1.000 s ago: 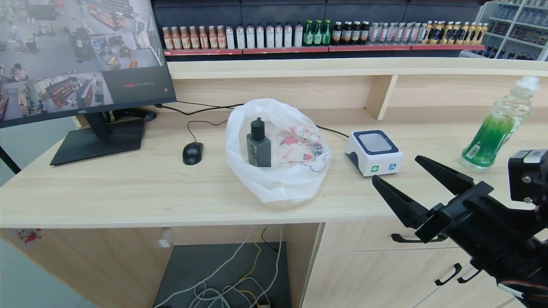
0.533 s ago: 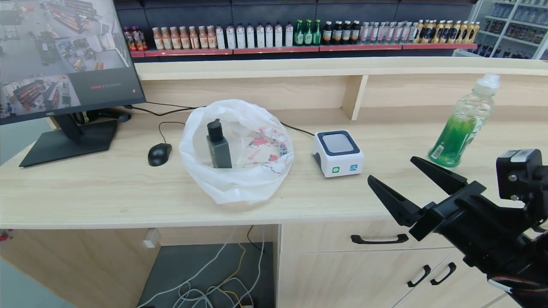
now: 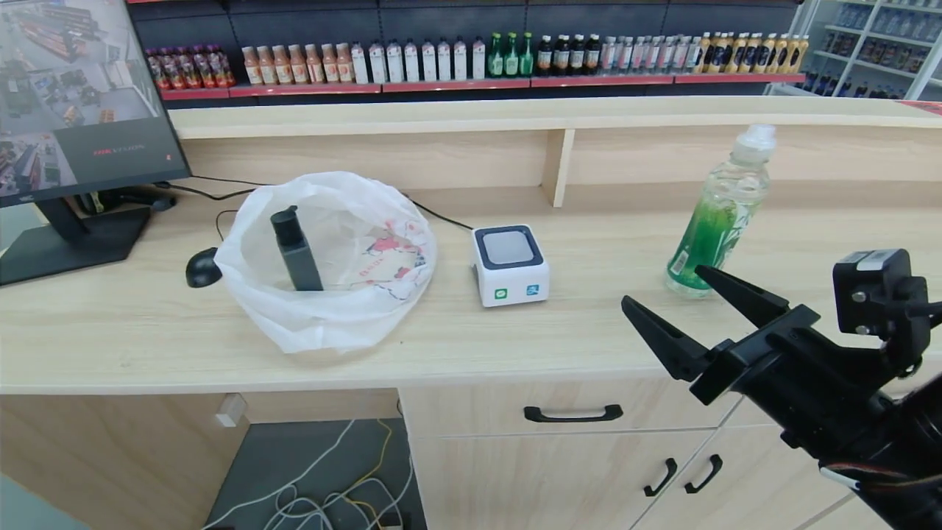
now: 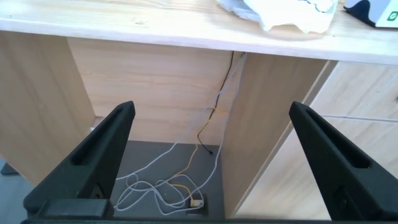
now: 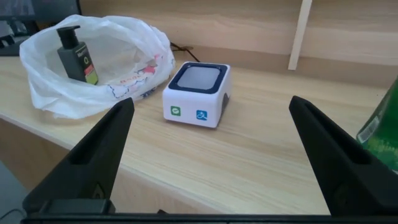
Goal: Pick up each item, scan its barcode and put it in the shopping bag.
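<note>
The robot has moved right along the counter, so the whole scene sits further left; nothing on the counter [image 3: 515, 338] has itself moved. The right gripper [image 3: 662, 285] hangs wide open and empty, not yet lined up with the green bottle [image 3: 712, 221], probably the next pick. A dark pump bottle [image 3: 296, 254] already stands in the shopping bag [image 3: 353, 324], left of the scanner [image 3: 509, 263]. The left gripper [image 4: 208, 124] is spread wide, empty, below the counter.
</note>
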`<state>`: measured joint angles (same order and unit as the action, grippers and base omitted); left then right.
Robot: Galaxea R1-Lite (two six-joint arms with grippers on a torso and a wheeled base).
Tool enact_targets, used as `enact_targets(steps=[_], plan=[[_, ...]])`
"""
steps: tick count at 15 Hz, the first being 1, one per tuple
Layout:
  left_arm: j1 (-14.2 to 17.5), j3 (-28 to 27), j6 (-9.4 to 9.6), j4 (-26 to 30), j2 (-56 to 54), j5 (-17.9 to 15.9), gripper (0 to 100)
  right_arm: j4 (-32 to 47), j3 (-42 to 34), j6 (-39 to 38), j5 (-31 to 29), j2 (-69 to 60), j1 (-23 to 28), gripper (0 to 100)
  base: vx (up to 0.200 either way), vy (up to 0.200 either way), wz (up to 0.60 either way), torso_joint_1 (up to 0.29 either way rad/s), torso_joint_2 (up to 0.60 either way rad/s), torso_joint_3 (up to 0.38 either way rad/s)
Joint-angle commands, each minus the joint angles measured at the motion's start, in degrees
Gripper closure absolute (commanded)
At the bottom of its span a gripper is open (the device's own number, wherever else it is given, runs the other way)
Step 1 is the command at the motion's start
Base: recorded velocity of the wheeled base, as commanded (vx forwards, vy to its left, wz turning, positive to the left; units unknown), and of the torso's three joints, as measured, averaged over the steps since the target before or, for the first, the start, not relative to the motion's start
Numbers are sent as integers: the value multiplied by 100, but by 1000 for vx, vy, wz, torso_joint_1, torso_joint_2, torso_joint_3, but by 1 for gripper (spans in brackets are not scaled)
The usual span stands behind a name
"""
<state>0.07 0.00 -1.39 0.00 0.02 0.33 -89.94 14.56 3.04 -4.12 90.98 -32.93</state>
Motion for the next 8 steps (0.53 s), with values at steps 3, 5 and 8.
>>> enact_targets(steps=[3,5,8], plan=[[1,0,-2,0,-2,2,0,-6,188,4,-1,201,-3,0,0,-200,0,1,4,4],[1,0,-2,0,-2,2,0,-6,267,4,-1,263,-3,0,0,-200,0,2,5,12],[1,0,-2,0,-2,2,0,-6,276,4,-1,289,6,0,0,-200,0,4,2,1]])
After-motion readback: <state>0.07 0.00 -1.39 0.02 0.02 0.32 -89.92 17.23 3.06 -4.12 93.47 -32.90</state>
